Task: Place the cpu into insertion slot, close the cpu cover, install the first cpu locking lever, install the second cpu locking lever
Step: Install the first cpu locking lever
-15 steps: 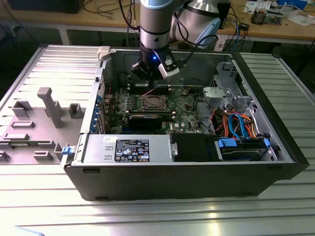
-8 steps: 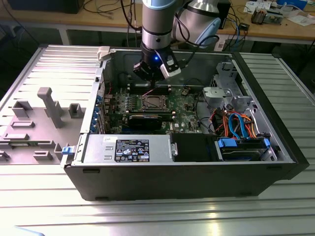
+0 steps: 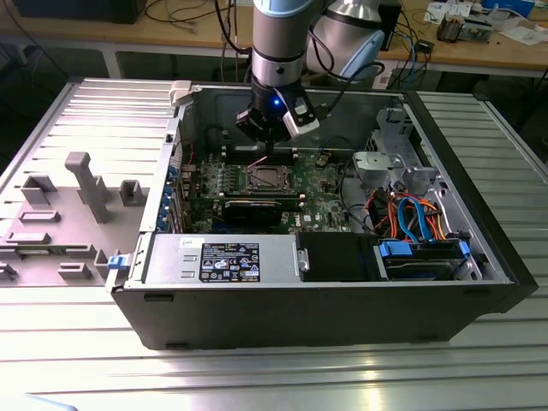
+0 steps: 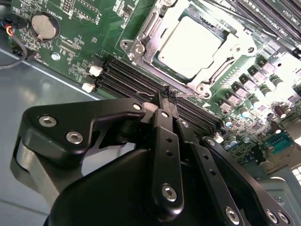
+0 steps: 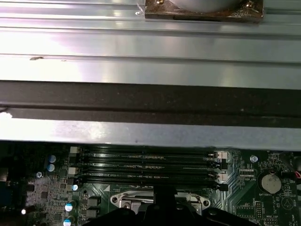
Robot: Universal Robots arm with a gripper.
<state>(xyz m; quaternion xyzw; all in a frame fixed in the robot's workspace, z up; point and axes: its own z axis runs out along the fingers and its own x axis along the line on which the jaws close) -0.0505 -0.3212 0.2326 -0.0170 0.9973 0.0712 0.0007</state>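
The cpu [image 4: 190,47] lies in the insertion slot [image 3: 264,178] on the green motherboard, its silver top bright. The cpu cover [image 4: 141,35], a silver frame, lies flat over it, with the chip showing through its window. A thin wire locking lever [image 4: 190,95] slants up from the socket's corner beside the memory slots. My gripper [image 4: 167,94] is shut, and its black fingertips meet right at the end of that wire. Whether they pinch it or only touch it is unclear. In the exterior view the gripper [image 3: 270,145] hangs just behind the socket inside the open case.
Black memory slots [image 4: 127,77] lie directly under the fingers, also in the first wrist view [image 5: 146,165]. A coin battery [image 4: 44,26] sits on the board. The case wall [image 5: 141,94] rises close behind. A power supply [image 3: 223,257] and drive cage [image 3: 424,257] fill the case's front.
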